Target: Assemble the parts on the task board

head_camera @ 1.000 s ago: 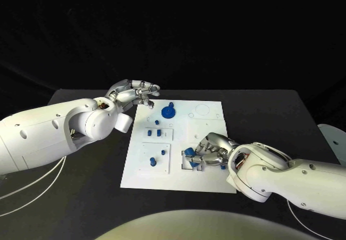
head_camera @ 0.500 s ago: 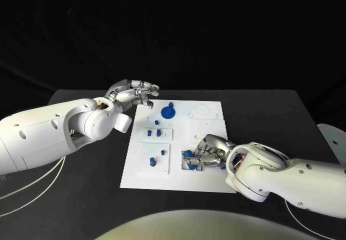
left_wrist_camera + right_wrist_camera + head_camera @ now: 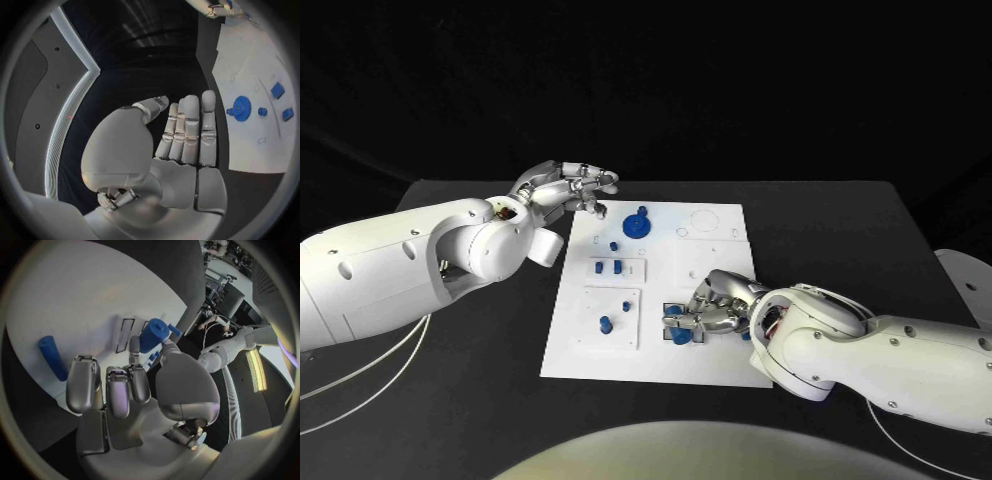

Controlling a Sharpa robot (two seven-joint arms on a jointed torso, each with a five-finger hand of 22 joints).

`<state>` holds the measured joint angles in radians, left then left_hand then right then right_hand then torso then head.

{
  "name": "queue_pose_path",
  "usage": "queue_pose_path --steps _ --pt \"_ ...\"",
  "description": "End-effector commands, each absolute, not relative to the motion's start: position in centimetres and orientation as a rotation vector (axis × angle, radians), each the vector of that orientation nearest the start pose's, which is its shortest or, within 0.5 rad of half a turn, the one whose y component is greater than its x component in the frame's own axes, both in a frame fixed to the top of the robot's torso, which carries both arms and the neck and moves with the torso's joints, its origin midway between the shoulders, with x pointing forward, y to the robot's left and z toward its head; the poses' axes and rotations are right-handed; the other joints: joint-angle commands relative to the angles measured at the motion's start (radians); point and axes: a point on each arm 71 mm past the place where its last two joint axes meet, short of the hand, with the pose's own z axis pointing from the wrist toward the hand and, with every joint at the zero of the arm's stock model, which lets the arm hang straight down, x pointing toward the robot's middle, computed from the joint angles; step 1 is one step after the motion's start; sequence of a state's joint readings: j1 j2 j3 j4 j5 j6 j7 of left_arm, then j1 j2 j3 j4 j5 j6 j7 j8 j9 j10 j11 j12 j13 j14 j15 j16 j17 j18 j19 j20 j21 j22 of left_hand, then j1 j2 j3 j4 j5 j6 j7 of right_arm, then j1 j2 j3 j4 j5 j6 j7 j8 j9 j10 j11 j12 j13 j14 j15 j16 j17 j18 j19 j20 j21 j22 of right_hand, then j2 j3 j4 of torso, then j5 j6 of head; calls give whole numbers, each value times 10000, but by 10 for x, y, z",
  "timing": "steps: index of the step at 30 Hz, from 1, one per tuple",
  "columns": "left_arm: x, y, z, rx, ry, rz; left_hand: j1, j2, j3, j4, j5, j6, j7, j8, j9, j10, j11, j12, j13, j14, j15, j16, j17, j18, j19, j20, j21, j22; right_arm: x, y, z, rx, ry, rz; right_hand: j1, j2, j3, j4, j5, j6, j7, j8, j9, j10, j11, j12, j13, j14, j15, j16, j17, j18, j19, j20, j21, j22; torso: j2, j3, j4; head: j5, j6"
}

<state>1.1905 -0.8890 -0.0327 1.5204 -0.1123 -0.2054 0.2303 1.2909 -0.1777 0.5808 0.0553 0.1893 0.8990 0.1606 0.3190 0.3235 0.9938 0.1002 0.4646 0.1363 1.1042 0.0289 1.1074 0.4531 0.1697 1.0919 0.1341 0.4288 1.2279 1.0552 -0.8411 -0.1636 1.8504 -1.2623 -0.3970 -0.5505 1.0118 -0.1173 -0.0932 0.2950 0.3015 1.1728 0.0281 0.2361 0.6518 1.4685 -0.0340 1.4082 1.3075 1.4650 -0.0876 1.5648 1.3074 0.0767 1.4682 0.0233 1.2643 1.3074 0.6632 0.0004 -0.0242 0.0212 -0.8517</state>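
Observation:
The white task board (image 3: 718, 250) lies mid-table. On it a blue gear (image 3: 636, 222) sits at the far side, two blue pegs (image 3: 607, 267) stand in a small plate, and another peg (image 3: 606, 323) stands nearer. My right hand (image 3: 721, 306) rests over the board's near right part and pinches a blue cylinder (image 3: 153, 335) between thumb and a finger, beside a slotted fixture (image 3: 124, 333). A second blue cylinder (image 3: 53, 357) lies loose on the board near those fingers. My left hand (image 3: 568, 187) hovers off the board's far left corner, fingers (image 3: 187, 127) straight, holding nothing.
The black table (image 3: 473, 350) surrounds the board, with bare room to the left and near side. My left arm (image 3: 416, 265) spans the table's left part. The board's far right area (image 3: 711, 218) carries only outlined recesses.
My right hand has shifted a little toward the near left with the blue cylinder in its pinch. The left hand has stayed where it was.

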Motion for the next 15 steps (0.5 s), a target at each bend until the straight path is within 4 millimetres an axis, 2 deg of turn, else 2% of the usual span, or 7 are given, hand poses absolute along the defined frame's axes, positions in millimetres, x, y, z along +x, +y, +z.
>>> queue_pose_path --steps 1,3,4,8,12,15 --pt "485 223 -188 -10698 16315 -14941 -60 60 -39 61 23 -96 -1 27 8 -41 -10 42 -16 -26 -6 -17 -19 108 100 -6 -40 -16 365 -136 -269 1702 21072 6223 -123 7 -176 12 -163 -38 60 -62 39 280 -19 -61 1267 1022 -62 14 2461 -144 166 -64 -70 1682 4 2 -6 5 5" --pt "485 223 -188 -10702 16329 -14939 -68 54 -44 67 25 -113 3 20 5 -41 -9 43 -16 -25 -5 -16 -21 108 103 -6 -44 -17 365 -136 -268 1682 21054 6235 -203 -77 -332 19 -308 -52 66 -68 63 263 -15 -101 1241 1019 -59 9 2447 -141 161 -61 -91 1681 4 2 -3 -8 1" --pt "485 223 -188 -10702 16336 -14942 -90 43 -55 87 34 -169 17 -3 -5 -40 -5 46 -18 -23 -2 -13 -27 107 109 -5 -56 -21 365 -136 -268 1669 21034 6236 -418 -235 -568 31 -512 -63 72 -72 89 255 -9 -125 1230 1020 -53 10 2448 -142 162 -58 -90 1687 3 1 -3 -14 -2" --pt "485 223 -188 -10706 16356 -14944 -67 52 -38 90 218 -266 36 -3 -7 -42 0 52 -25 -25 -2 -8 -46 106 130 -6 -85 -25 365 -136 -267 1616 20890 6247 -606 -278 -767 37 -640 -76 77 -77 132 250 -4 -142 1227 1017 -49 6 2435 -137 156 -53 -122 1687 3 4 -5 -9 18" --pt "484 223 -188 -10706 16360 -14946 -71 48 -42 92 233 -277 40 -2 -7 -43 2 52 -25 -25 -1 -7 -48 106 132 -5 -87 -25 364 -136 -265 1557 20733 6275 -635 -282 -798 39 -662 -78 78 -77 140 246 -4 -152 1221 1018 -49 8 2442 -139 159 -52 -117 1690 -1 9 -3 -11 27" --pt "484 224 -188 -10709 16357 -14938 -71 48 -42 92 233 -277 40 -2 -7 -43 2 52 -25 -25 -1 -7 -48 106 132 -5 -87 -25 362 -137 -263 1493 20529 6356 -652 -185 -792 32 -650 -60 72 -68 163 275 -8 -95 1270 1025 -49 16 2473 -151 179 -51 -54 1713 -2 11 -3 1 37"
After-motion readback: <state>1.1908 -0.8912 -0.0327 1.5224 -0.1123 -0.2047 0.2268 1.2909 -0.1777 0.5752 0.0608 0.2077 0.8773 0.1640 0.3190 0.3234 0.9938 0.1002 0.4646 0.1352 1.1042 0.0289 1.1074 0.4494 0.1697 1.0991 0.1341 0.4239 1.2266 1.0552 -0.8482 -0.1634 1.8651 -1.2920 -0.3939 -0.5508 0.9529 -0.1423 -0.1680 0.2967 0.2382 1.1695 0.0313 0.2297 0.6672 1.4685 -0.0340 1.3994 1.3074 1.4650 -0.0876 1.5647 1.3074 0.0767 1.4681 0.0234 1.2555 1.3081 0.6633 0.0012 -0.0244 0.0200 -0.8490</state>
